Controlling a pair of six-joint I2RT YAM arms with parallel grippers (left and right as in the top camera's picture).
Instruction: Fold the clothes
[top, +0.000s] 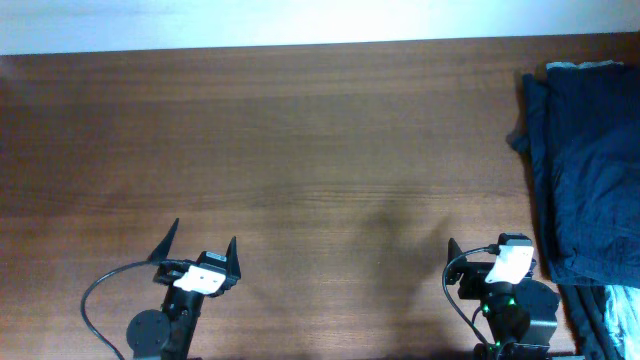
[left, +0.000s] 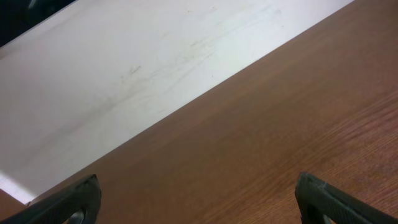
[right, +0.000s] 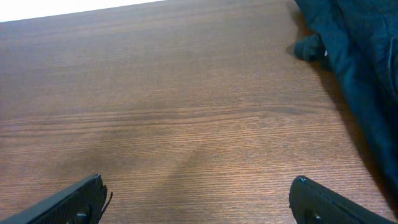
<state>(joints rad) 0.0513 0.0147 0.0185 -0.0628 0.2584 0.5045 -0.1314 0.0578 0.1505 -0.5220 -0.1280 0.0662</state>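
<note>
Shorts (top: 590, 160): heaped at right edge of table (top: 300, 130).
Left gripper (top: 204, 236): jaws wide, empty.
Right gripper (right: 196, 183): jaws wide, empty.

Brown wooden table (top: 300, 150), navy blue cloth (top: 620, 322) (crumpled)

A brown wooden table (top: 300, 150) is running across the whole view, its grain lying left to right and its far edge meeting a white surface (top: 250, 20). Most of the top is showing bare wood. Along the right edge, a pile of dark navy blue shorts (top: 590, 170) is lying crumpled, reaching from the far edge toward the near one and running out of view on the right. A small bunched corner of the cloth is poking out leftward near the far end. In the near right corner a paler grey-blue fabric (top: 612, 320) is lying against the navy cloth, possibly a separate garment.
</note>
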